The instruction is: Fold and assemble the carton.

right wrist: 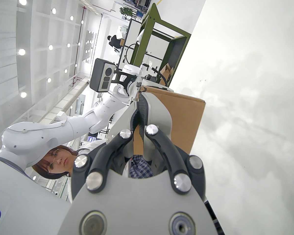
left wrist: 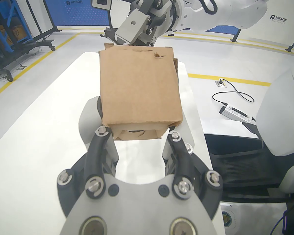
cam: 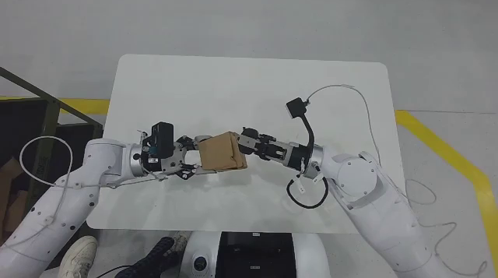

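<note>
A brown carton [cam: 220, 153] hangs well above the white table [cam: 233, 83], over its middle, held between both arms. My left gripper [left wrist: 134, 123] grips the carton [left wrist: 139, 86] across its near end, one finger on each side wall, and flaps show at that open end. At the opposite end, my right gripper [left wrist: 134, 39] meets the carton's top edge. In the right wrist view its fingers [right wrist: 156, 108] are pressed together on a carton wall [right wrist: 183, 118]. Seen from above, the left gripper [cam: 191, 159] is at the carton's left and the right gripper [cam: 247, 147] at its right.
The table's back half [cam: 249, 83] lies bare behind the arms. A white cable [cam: 350, 91] loops over the table's right side from the right arm. A green metal frame [cam: 31, 114] stands off the left edge. A power adapter [left wrist: 235, 113] lies on the floor beside the table.
</note>
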